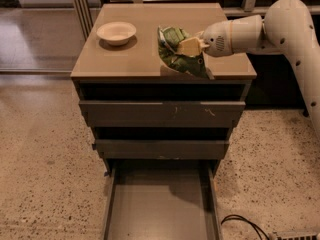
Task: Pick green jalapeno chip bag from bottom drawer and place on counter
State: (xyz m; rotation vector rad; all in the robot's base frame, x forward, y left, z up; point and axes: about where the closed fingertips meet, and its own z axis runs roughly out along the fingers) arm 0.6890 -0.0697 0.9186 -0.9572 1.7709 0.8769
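The green jalapeno chip bag [181, 59] is crinkled green foil and is held just above the right front part of the tan counter [135, 59], its lower corner reaching the front edge. My gripper [190, 46] comes in from the right on the white arm and is shut on the bag's upper middle. The bottom drawer [160, 209] is pulled out below the cabinet, and its grey floor is bare.
A white bowl [116, 32] sits on the counter's back left. The two upper drawers [160, 113] are slightly open. A black cable [245, 224] lies on the speckled floor at the lower right. The white arm [295, 39] fills the right side.
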